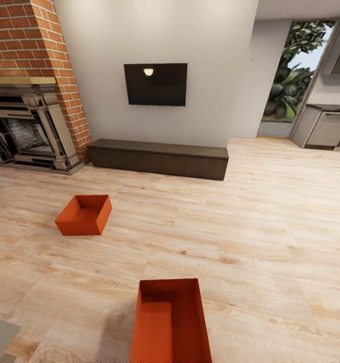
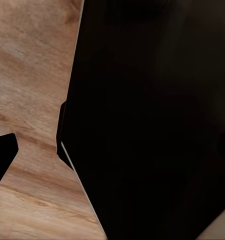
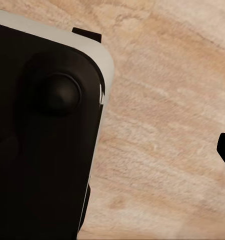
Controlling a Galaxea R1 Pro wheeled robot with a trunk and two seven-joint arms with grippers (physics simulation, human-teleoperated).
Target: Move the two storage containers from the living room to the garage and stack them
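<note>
- Plainly, both orange-red bins sit on the light wood plank floor [image 1: 270, 222] of the living room, well apart from each other. The near bin [image 1: 171, 322] lies just in front of the robot at the foot of the head view; the far bin [image 1: 84, 215] stands closer to the brick fireplace [image 1: 34, 96].
- Beyond them a low dark bench [image 1: 158, 158] runs along the white wall under a wall TV [image 1: 155, 84].
- Each bin looks like a stiff, open-top box with plain, slightly tapered walls, and both appear empty. My guess is that they are light and will hold their shape when squeezed.
- The smooth sloped sides could slip out of a pinch from outside. The safer hold is probably over the top rim, one finger inside the wall and one outside, or one hand on each short end.
- Because the walls taper, one bin should settle onto or partly into the other once in the garage.
- Neither bin is held or touched by anything visible.
- The left wrist view shows a large dark body against plank floor, and the right wrist view shows much the same.
- How far the left hand or the right hand is open I cannot tell from these pictures.
</note>
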